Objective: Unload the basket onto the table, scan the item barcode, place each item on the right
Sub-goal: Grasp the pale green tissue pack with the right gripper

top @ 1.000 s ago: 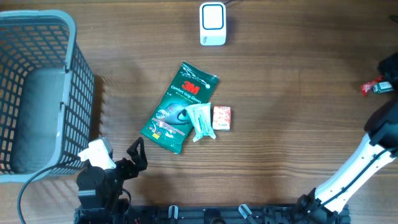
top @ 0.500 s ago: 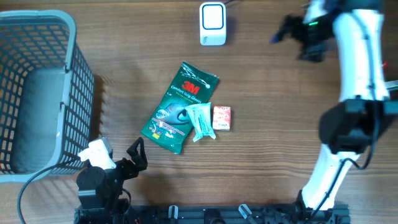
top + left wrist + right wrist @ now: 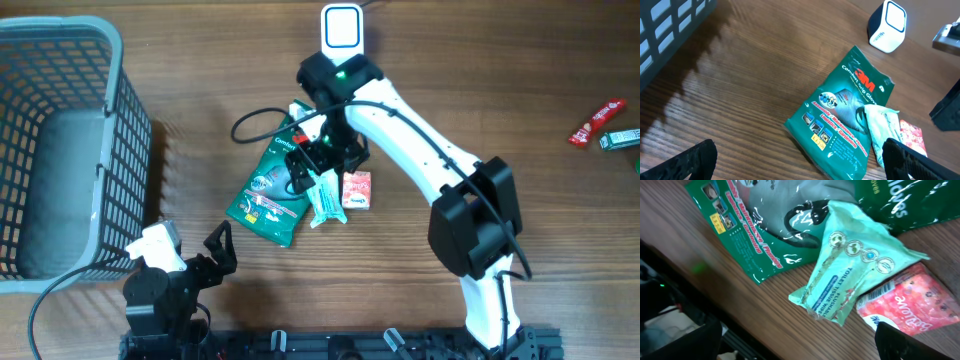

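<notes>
Three items lie together mid-table: a green 3M glove pack point(image 3: 272, 190), a pale green wipes pack point(image 3: 325, 195) overlapping its right edge, and a small pink packet point(image 3: 357, 189) beside that. The white scanner point(image 3: 341, 38) stands at the far edge. My right gripper point(image 3: 316, 168) hangs open just above the wipes pack point(image 3: 855, 275), holding nothing, with the pink packet point(image 3: 912, 302) and glove pack point(image 3: 765, 230) below it. My left gripper point(image 3: 192, 252) stands open and empty near the front edge. It faces the glove pack point(image 3: 845, 115) and the scanner point(image 3: 887, 20).
A grey mesh basket point(image 3: 60, 150) fills the left side, its wall close to my left gripper. A red wrapper point(image 3: 595, 120) and a green item point(image 3: 622, 140) lie at the far right edge. The right arm stretches across the table's middle.
The right arm has swung in from the right edge, past the scanner, to above the items. Its jaws opened wider on the way. The left arm and the items have not moved.
</notes>
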Robot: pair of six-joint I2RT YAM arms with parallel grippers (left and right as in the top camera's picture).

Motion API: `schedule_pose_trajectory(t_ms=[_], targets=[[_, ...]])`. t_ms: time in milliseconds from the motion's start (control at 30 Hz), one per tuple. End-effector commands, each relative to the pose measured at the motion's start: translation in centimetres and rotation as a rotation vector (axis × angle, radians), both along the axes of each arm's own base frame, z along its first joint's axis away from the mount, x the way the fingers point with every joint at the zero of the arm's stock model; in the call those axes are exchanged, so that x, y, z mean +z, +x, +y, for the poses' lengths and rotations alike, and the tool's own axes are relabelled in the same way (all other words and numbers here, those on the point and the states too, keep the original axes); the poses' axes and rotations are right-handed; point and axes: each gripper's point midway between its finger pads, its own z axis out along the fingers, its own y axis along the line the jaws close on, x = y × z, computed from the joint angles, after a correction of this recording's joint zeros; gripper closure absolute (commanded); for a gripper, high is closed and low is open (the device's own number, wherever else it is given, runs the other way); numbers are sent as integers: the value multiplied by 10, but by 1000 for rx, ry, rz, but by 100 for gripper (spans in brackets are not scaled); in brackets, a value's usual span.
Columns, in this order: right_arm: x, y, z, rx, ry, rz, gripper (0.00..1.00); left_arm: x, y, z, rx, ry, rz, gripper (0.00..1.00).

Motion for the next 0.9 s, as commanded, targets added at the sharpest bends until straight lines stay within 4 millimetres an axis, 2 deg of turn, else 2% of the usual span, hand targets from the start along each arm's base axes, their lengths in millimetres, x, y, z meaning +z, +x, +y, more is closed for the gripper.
schedule_pose_trajectory(t_ms=[0,67,133,200,233,300,400,467,500,567,700,733,767,800,833,867], targets=[[-27,-5,-9,0,-172,-69,4,0,0,-2,-8,-12,-5,0],[-45,-3,-15,-26,-291,-157,9,0,0,-2,-8,-12,-5,0],[-54,-3,-17,-55,-338,-196,15,0,0,-2,-8,-12,-5,0],[-65,-8,-10,-65,-341,-216,20,0,0,-2,-8,-12,-5,0],[-71,-9,-7,-69,-350,-238,26,0,0,-2,-8,-12,-5,0],[-73,4,-16,-140,-433,-345,38,0,0,-2,-8,-12,-5,0],[-72,17,-12,-149,-423,-410,43,0,0,-2,-8,-12,-5,0],[-72,17,-12,-152,-423,-409,62,0,0,-2,-8,-12,-5,0],[-72,18,-11,-156,-420,-411,61,0,0,-2,-8,-12,-5,0],[-73,16,-12,-172,-427,-404,50,0,0,-2,-8,-12,-5,0],[-91,1,-21,-168,-458,-346,48,0,0,-2,-8,-12,-5,0],[-99,-4,-27,-170,-477,-332,55,0,0,-2,-8,-12,-5,0],[-102,-6,-29,-170,-484,-328,69,0,0,-2,-8,-12,-5,0],[-101,-5,-28,-181,-480,-330,78,0,0,-2,-8,-12,-5,0],[-98,-4,-26,-202,-475,-328,83,0,0,-2,-8,-12,-5,0],[-92,-7,-17,-206,-439,-296,95,0,0,-2,-8,-12,-5,0]])
